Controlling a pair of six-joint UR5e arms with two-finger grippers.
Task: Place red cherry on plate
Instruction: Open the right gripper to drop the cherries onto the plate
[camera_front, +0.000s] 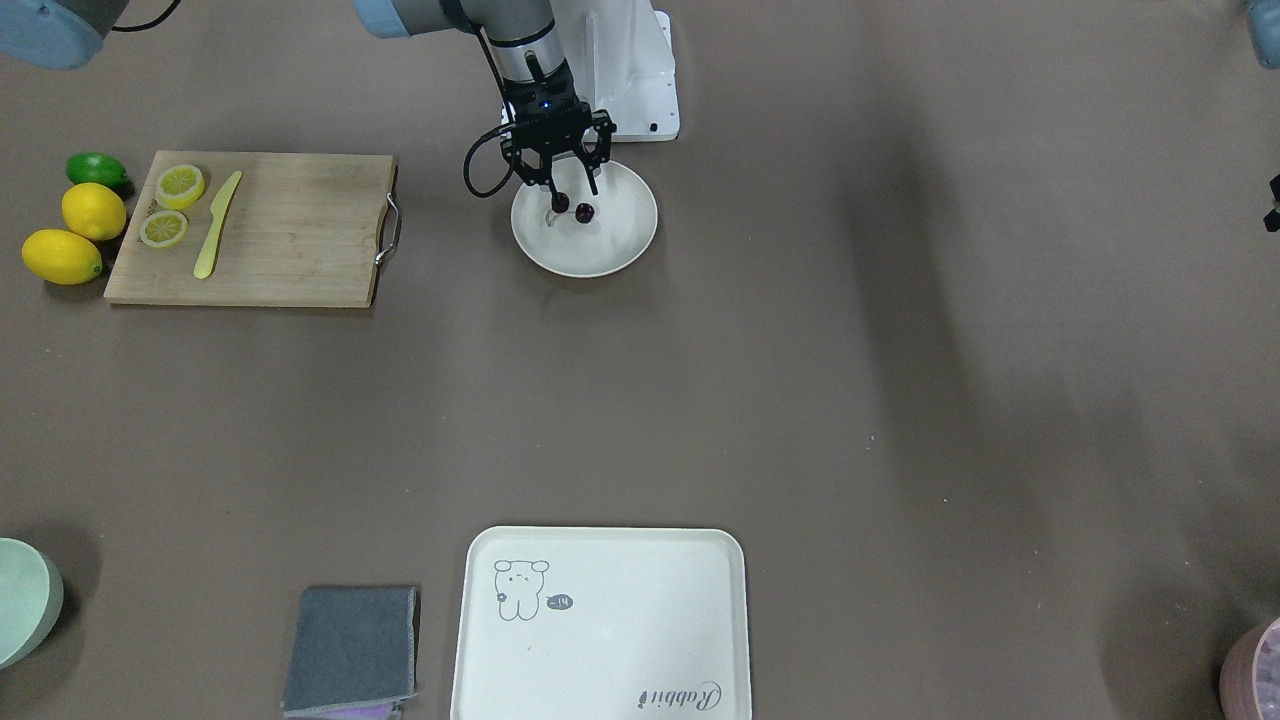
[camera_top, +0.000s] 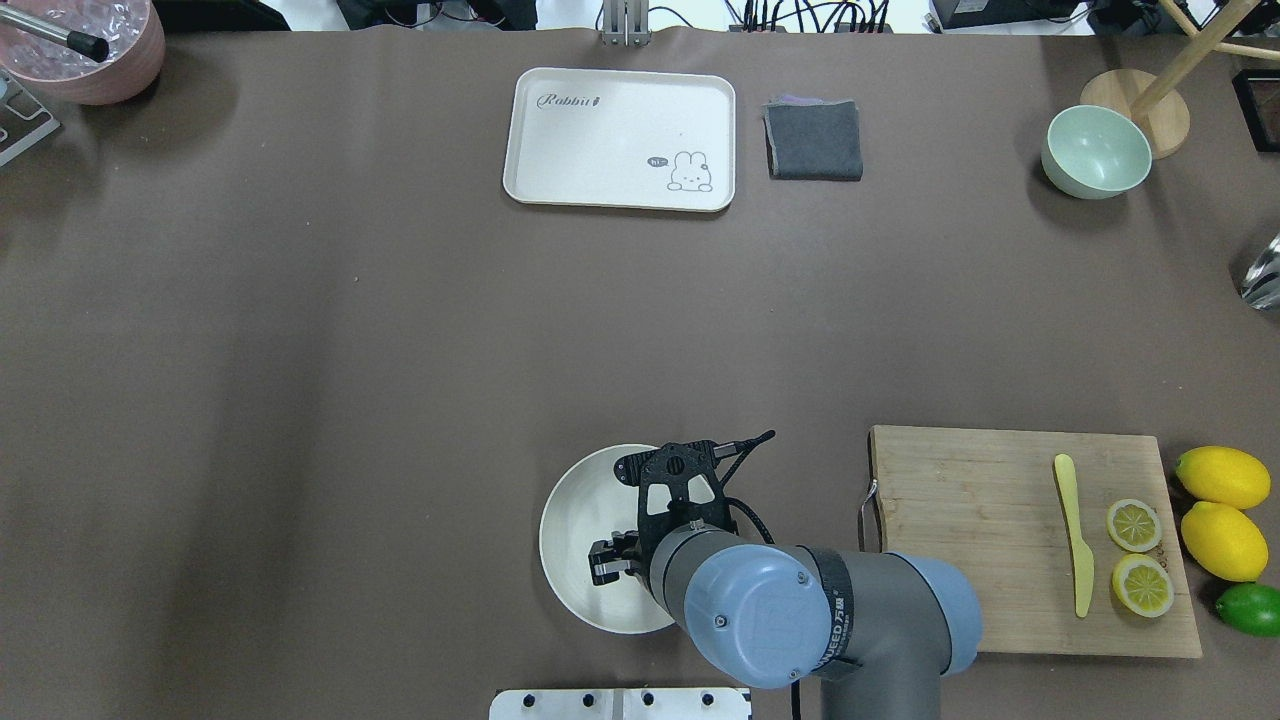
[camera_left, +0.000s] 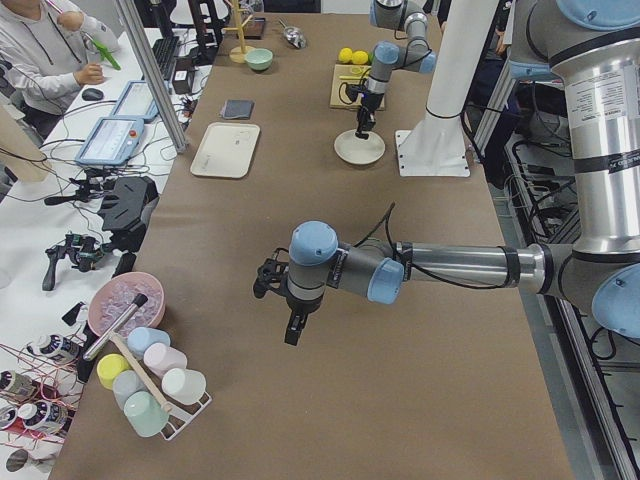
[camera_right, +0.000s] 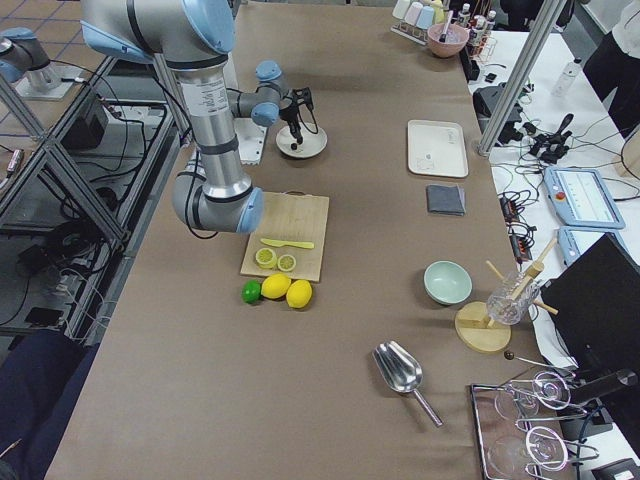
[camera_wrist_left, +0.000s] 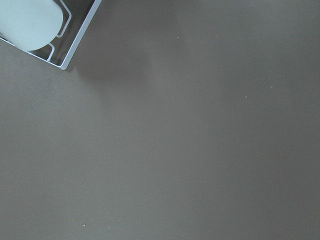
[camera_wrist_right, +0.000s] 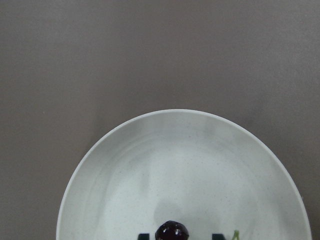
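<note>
The plate (camera_front: 620, 245) is a round cream-white dish close to the robot's base, and the red cherry (camera_front: 585, 212) lies in it. My right gripper (camera_front: 577, 198) hangs straight down over the plate and is open, one finger on each side of the fruit. In the right wrist view the dark red cherry (camera_wrist_right: 171, 231) sits on the plate (camera_wrist_right: 180, 165) between the two fingertips, with a thin green stem beside it. My left gripper (camera_left: 290, 330) hovers over bare table far off at the left end. It is wide open.
A wooden cutting board (camera_front: 290, 230) with lemon slices and a yellow knife (camera_front: 217, 224) lies beside the plate, with two lemons and a lime (camera_front: 97, 170) past it. A rabbit tray (camera_front: 600, 625), grey cloth (camera_front: 352, 648) and green bowl (camera_top: 1096, 152) sit along the far side.
</note>
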